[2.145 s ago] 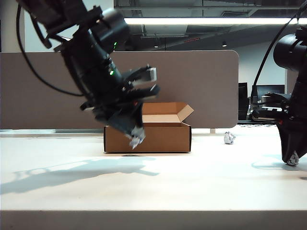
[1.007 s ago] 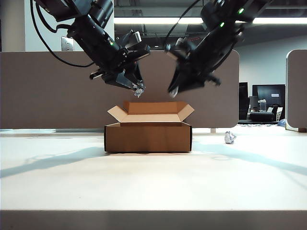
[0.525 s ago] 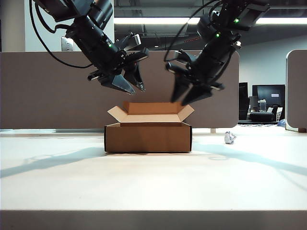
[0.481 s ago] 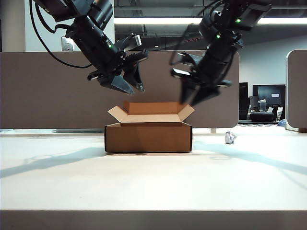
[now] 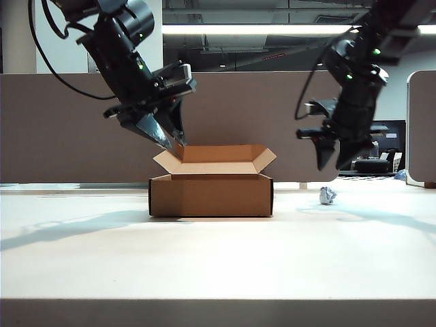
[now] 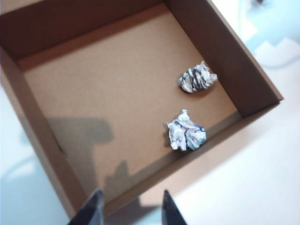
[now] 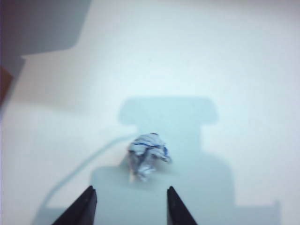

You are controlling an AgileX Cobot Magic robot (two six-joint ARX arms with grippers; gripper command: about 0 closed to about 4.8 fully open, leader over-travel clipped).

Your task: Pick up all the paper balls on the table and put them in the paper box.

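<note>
Wad [image 7: 147,162] left on table [image 7: 243,61], right of box [image 5: 210,194]; two wads [image 6: 197,78] already inside. Right gripper [image 7: 128,206] hangs over it, jaws apart, empty. Left gripper [image 6: 129,211] over box, spread, empty. Paper looks light, crushable: pinch across its middle.

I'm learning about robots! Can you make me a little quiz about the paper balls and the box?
1. How many paper balls lie inside the paper box?
2. True or false: the right pincer is squeezing a ball.
3. The last paper ball lies: A) on the table, B) in the box, C) in the left pincer.

Key: 1) two. 2) false, it's open above one. 3) A.
</note>
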